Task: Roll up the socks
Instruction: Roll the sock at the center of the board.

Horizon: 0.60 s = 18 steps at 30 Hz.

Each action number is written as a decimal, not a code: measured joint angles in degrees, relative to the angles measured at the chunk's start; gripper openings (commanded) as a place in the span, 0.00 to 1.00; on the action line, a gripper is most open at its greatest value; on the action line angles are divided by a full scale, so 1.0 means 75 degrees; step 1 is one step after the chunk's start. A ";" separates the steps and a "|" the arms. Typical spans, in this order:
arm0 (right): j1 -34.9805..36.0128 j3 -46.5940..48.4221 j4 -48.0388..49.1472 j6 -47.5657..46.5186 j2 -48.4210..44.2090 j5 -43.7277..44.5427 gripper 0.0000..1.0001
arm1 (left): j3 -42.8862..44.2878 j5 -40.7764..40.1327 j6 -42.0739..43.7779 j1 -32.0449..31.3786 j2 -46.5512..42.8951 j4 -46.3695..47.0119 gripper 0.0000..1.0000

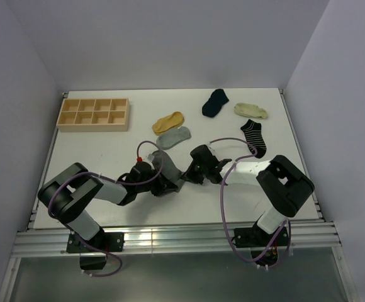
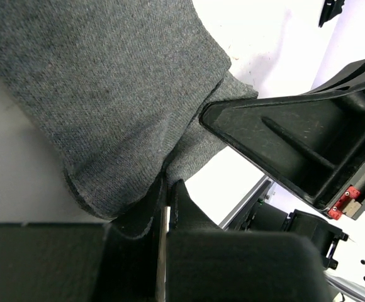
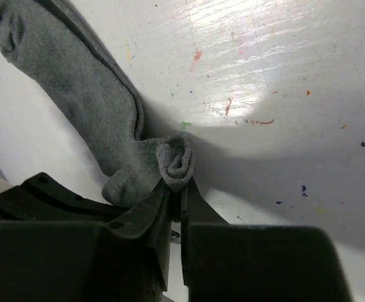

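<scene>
SOCK: dark grey sock [image 3: 75, 82] flat on table [image 3: 264, 75] between both arms | LEFT: left gripper [image 2: 168, 195] pressed shut on a fabric edge | RIGHT: right gripper [image 3: 176, 189] pinching the small rolled end | HANDLING: light, limp, stretchy, apt to unroll; best gripped on the roll itself.
</scene>
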 measured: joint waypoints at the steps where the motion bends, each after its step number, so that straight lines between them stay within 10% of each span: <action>1: -0.0006 0.0017 -0.0047 -0.0029 0.0000 0.0000 0.00 | 0.0000 0.0023 0.0000 0.0003 0.0015 0.0017 0.00; 12: -0.0009 0.1370 -0.2002 -0.0510 0.0233 0.0303 0.00 | 0.0373 -0.0877 0.0822 -0.0207 -0.0688 -0.1323 0.41; 18: -0.0012 0.2337 -0.3200 -0.0761 0.0743 0.0455 0.00 | 0.1049 -0.2696 0.2017 -0.1224 -0.1332 -0.2891 0.44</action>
